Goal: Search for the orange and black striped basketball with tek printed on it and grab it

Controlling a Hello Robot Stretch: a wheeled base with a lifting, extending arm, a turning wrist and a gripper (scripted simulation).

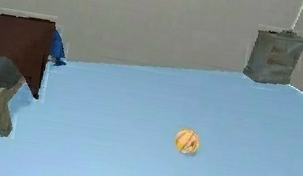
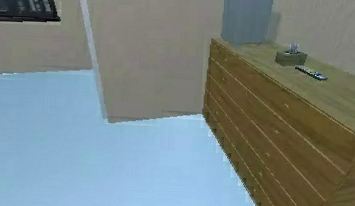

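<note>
Since the orange striped basketball [image 1: 187, 141] lies loose on the blue floor [image 1: 255, 123], a nudge could roll it away from the claw, whose state I cannot tell.

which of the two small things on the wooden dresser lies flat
The thin dark bar-shaped thing on the light brown wooden dresser; the small olive boxy thing beside it stands taller.

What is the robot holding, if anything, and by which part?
That cannot be told here. The orange striped ball sits alone on the blue floor, with nothing touching it.
</note>
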